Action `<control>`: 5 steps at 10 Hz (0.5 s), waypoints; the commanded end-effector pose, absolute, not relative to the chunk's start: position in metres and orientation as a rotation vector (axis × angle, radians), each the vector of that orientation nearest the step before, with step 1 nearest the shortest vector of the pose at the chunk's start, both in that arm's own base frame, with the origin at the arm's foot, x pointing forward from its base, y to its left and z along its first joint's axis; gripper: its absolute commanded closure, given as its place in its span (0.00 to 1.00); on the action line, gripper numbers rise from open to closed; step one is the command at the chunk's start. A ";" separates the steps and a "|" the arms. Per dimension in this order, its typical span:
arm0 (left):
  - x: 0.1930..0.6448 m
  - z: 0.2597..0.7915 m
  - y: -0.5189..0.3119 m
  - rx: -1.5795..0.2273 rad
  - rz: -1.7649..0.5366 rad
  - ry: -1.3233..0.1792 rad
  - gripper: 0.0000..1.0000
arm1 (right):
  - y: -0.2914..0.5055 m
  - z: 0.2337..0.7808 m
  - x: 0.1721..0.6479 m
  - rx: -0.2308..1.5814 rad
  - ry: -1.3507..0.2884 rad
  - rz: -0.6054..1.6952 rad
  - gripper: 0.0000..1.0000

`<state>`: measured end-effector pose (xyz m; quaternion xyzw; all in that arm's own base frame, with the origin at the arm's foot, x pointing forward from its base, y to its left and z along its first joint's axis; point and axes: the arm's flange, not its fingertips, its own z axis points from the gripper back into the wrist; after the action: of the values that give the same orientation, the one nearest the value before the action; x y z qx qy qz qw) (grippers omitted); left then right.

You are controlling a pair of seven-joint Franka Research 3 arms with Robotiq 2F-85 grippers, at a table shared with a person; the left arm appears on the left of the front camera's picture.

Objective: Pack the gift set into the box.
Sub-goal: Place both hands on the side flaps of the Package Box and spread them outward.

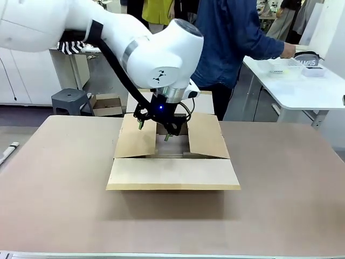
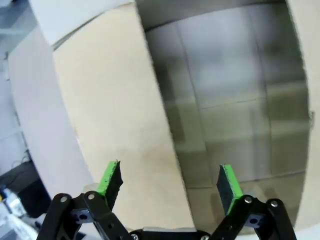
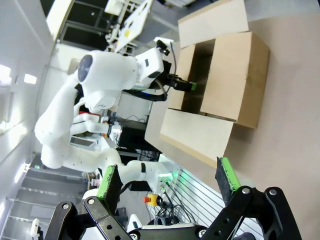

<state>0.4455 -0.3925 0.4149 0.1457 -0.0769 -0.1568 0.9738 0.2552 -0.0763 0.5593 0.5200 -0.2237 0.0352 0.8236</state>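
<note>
A white left arm [image 1: 108, 38] enters from the upper left of the front view and bends down to the centre of the frame. There the left gripper [image 1: 153, 131] hangs just above the open top of the box [image 1: 172, 172], its fingers [image 1: 140, 125] spread apart and holding nothing. The brown cardboard box sits mid-frame on the brown table [image 1: 54, 189], with the front and back flaps folded outward and the side flaps folded inward. The left wrist view looks between the green pads [image 2: 111, 177] at a pale flap and the box's shadowed bare bottom [image 2: 225, 100]. At the upper centre stands a person [image 1: 226, 32] in a blue top, with one hand [image 1: 288, 51] over a clear plastic tray, which sits on a white side table [image 1: 312, 94] at the upper right. In the right wrist view, the right gripper [image 3: 168, 180] is well away from the box [image 3: 235, 75], fingers apart and empty.
</note>
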 end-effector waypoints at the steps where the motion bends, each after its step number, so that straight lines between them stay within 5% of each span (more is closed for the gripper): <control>1: 0.452 0.412 -0.403 0.404 -0.270 -0.140 0.00 | -0.074 0.561 0.258 1.124 -0.501 0.099 0.00; 5: 0.455 0.395 -0.398 0.482 -0.222 -0.117 0.00 | -0.074 0.561 0.258 1.124 -0.501 0.099 0.00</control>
<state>0.4523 -0.3969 0.3944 0.2231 -0.0523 -0.1253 0.9653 0.2551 -0.0763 0.5594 0.5202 -0.2238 0.0353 0.8235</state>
